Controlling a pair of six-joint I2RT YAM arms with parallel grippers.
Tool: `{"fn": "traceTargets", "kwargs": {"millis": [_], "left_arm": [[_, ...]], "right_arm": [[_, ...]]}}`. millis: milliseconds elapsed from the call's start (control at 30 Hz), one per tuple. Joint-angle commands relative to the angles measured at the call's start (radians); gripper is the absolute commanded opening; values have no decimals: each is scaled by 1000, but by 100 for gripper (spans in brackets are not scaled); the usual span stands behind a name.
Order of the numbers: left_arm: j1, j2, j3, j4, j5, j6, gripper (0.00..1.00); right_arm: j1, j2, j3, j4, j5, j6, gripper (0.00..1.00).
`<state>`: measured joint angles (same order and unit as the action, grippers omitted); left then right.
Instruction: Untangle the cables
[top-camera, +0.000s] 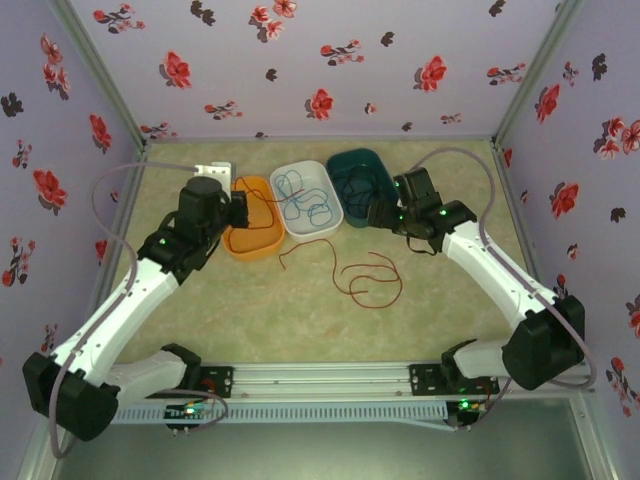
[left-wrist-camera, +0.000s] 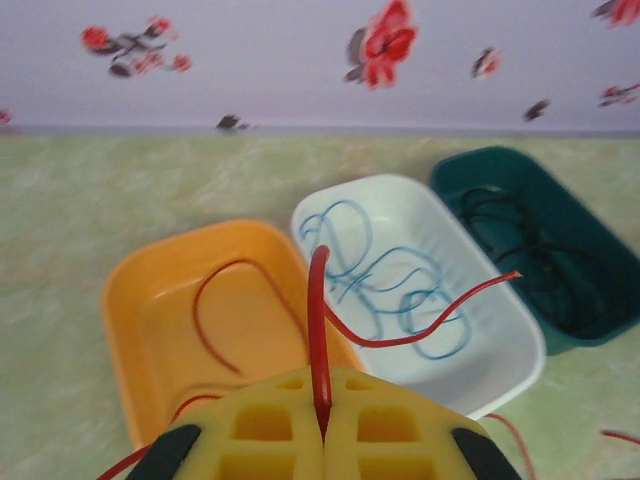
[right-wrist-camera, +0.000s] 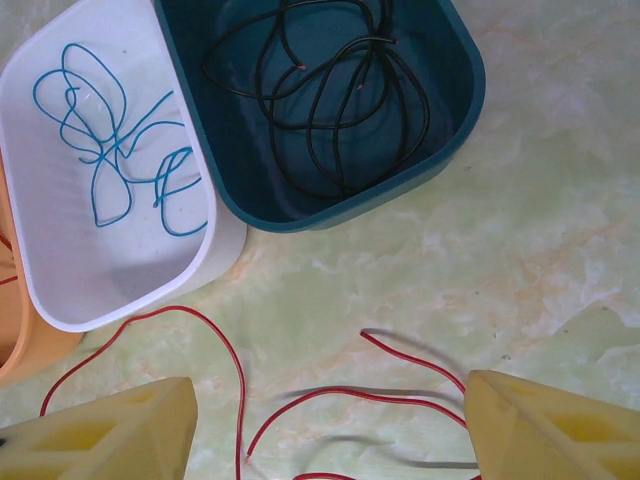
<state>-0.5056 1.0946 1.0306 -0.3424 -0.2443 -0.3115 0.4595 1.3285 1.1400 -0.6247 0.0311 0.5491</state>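
Observation:
My left gripper (top-camera: 240, 212) hovers over the orange tray (top-camera: 255, 245), shut on the red cable (left-wrist-camera: 318, 310), which rises straight out from between its yellow fingers (left-wrist-camera: 400, 430). One red strand curves inside the orange tray (left-wrist-camera: 160, 320); the rest of the red cable (top-camera: 370, 285) trails in loops across the table. The blue cable (top-camera: 305, 200) lies coiled in the white tray (top-camera: 288, 228). The black cable (right-wrist-camera: 330, 100) sits in the teal tray (right-wrist-camera: 330, 215). My right gripper (right-wrist-camera: 330, 420) is open above the red loops (right-wrist-camera: 340, 395), just in front of the teal tray, holding nothing.
The three trays stand side by side at the back centre. A white bracket sits on my left arm's wrist. Floral walls close the table on three sides. A metal rail (top-camera: 320, 380) runs along the near edge.

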Motion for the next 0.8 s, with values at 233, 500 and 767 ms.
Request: {"fn": "traceTargets", "kwargs": {"millis": [233, 500, 767], "left_arm": [[21, 176, 146, -181, -338, -43, 0], [21, 363, 235, -277, -464, -43, 0], [-10, 485, 295, -273, -435, 25, 0]], "right_arm": [[-5, -21, 5, 33, -8, -28, 79], [-7, -15, -9, 45, -16, -31, 81], [-7, -20, -24, 49, -13, -26, 81]]}}
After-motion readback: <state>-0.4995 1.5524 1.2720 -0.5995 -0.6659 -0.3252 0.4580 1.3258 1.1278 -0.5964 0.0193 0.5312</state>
